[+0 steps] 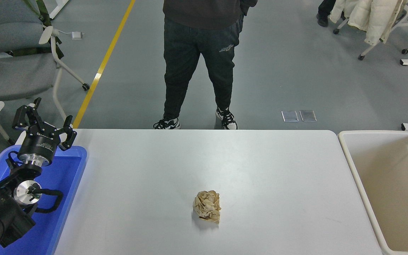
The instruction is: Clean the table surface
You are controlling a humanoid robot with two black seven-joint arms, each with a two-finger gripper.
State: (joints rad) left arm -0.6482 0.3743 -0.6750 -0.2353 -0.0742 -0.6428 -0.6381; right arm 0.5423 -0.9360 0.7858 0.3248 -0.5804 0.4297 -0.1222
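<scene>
The white table surface (267, 170) fills the middle of the head view. A crumpled ball of tan paper (207, 206) lies on it, near the front and a little left of centre. My left gripper (44, 122) is parked at the lower left above the blue tray, its fingers spread open and empty. My right arm and gripper are out of view, and so is the crumpled clear plastic that the gripper held.
A blue plastic tray (67, 184) sits at the table's left end under my left arm. A beige plastic bin (360, 184) stands at the right end. A person (198, 60) in dark trousers stands at the far edge. Office chairs stand on the floor behind.
</scene>
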